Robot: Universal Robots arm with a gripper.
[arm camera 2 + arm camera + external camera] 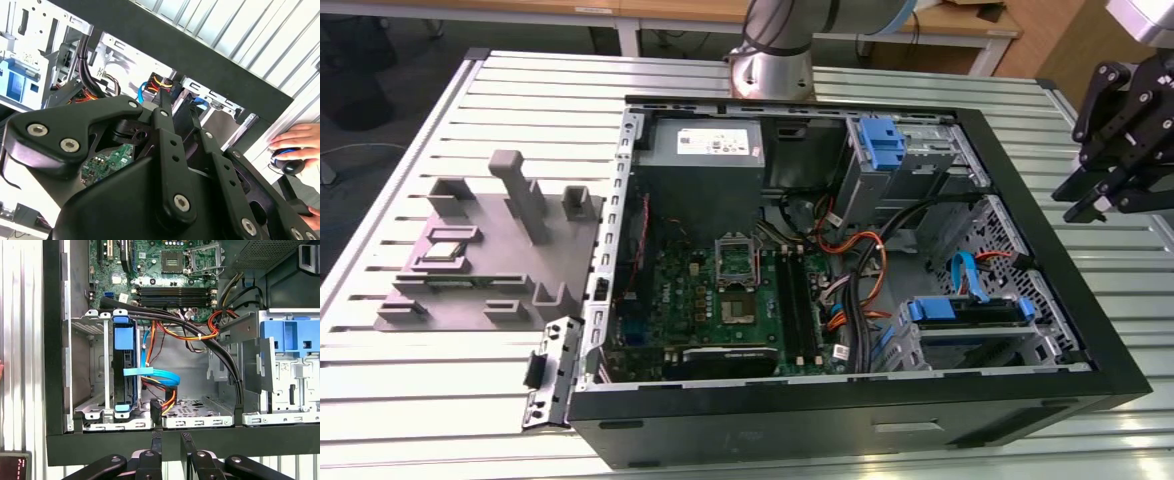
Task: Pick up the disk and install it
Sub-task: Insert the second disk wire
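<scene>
The gripper [171,445] is held outside the computer case [854,410], its fingers [186,447] part open and holding nothing. The disk [124,372] is seen seated in the drive cage [95,365].

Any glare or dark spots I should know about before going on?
Exterior view: glare on the table at the near edge; case interior dim but readable. First wrist view: bays evenly lit, slats beside the case washed out. Second wrist view: slats blown white too.
</scene>
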